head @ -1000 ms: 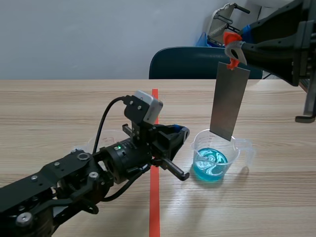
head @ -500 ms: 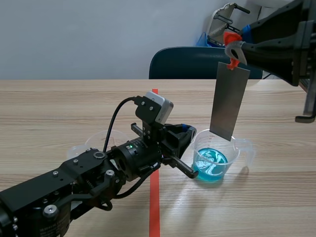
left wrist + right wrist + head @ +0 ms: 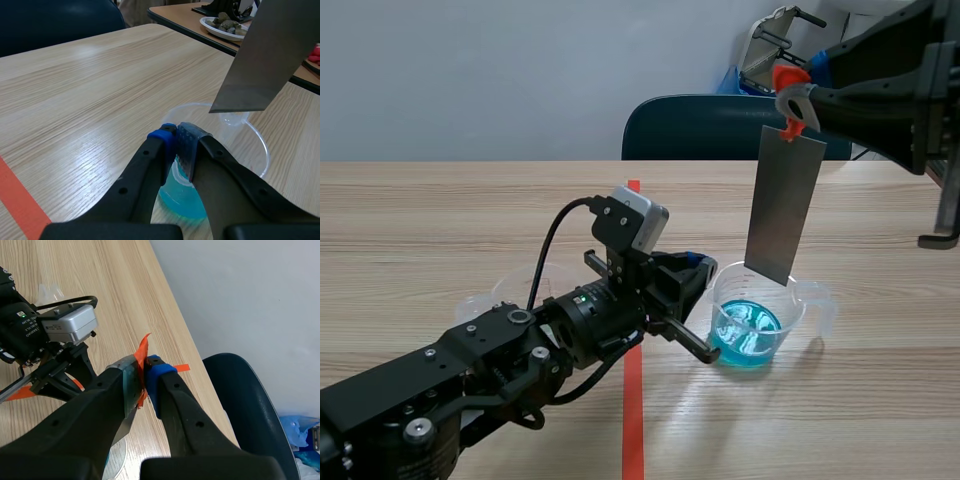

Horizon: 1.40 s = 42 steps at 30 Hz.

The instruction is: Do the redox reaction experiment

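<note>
A clear beaker [image 3: 757,318] with blue liquid [image 3: 746,335] stands right of the tape line. My left gripper [image 3: 705,300] is at its near rim, shut and empty, both fingers outside the beaker. A grey metal sheet [image 3: 783,205] hangs upright above the beaker, its lower edge level with the far rim [image 3: 265,55]. My right gripper [image 3: 145,372], raised at the upper right [image 3: 798,100], is shut on the sheet's orange tab [image 3: 145,347].
An empty clear beaker [image 3: 505,290] sits partly hidden behind my left arm. A dark blue chair [image 3: 720,125] stands across the table. An orange-red tape line [image 3: 633,420] runs down the table's middle. A neighbouring table holds a plate [image 3: 225,22].
My left arm has moved right, up to the beaker, and its fingers are now shut beside it. The sheet and the right arm have stayed in place.
</note>
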Tool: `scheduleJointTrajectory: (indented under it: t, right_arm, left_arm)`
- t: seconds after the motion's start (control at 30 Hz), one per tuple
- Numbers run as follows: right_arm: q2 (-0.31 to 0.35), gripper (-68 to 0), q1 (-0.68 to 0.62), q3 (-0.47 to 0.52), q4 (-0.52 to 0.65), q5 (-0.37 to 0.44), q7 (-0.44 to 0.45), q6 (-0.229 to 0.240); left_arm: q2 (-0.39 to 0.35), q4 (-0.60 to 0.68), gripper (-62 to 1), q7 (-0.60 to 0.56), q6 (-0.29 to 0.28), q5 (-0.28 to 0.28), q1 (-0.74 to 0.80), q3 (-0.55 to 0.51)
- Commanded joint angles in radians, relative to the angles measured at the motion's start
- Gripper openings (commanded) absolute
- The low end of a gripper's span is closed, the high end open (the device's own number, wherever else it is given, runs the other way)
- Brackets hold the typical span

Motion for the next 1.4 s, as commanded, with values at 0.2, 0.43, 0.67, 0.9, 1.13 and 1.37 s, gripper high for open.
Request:
scheduleJointTrajectory:
  t: [0.2, 0.43, 0.67, 0.9, 1.13, 1.37]
  right_arm:
    - [0.008, -66.7, 0.019, 0.002, 0.001, 0.011, 0.011, 0.006]
    - [0.008, -66.7, 0.019, 0.002, 0.001, 0.010, 0.011, 0.006]
    - [0.008, -66.7, 0.019, 0.002, 0.001, 0.010, 0.012, 0.006]
    - [0.008, -66.7, 0.019, 0.002, 0.001, 0.010, 0.011, 0.006]
    - [0.008, -66.7, 0.019, 0.002, 0.001, 0.010, 0.012, 0.006]
    - [0.008, -66.7, 0.019, 0.002, 0.001, 0.010, 0.012, 0.006]
  left_arm:
    - [-0.135, 0.168, -58.1, -0.100, 0.003, 0.021, 0.123, -0.001]
    - [-0.259, 0.365, -58.1, -0.151, 0.045, 0.085, 0.264, -0.001]
    - [-0.319, 0.481, -40.2, -0.151, 0.149, 0.135, 0.390, -0.001]
    - [-0.335, 0.498, -1.8, -0.151, 0.224, 0.263, 0.443, -0.001]
    - [-0.338, 0.499, 1.4, -0.147, 0.262, 0.261, 0.448, -0.001]
    - [-0.337, 0.501, 1.4, -0.149, 0.275, 0.260, 0.462, -0.001]
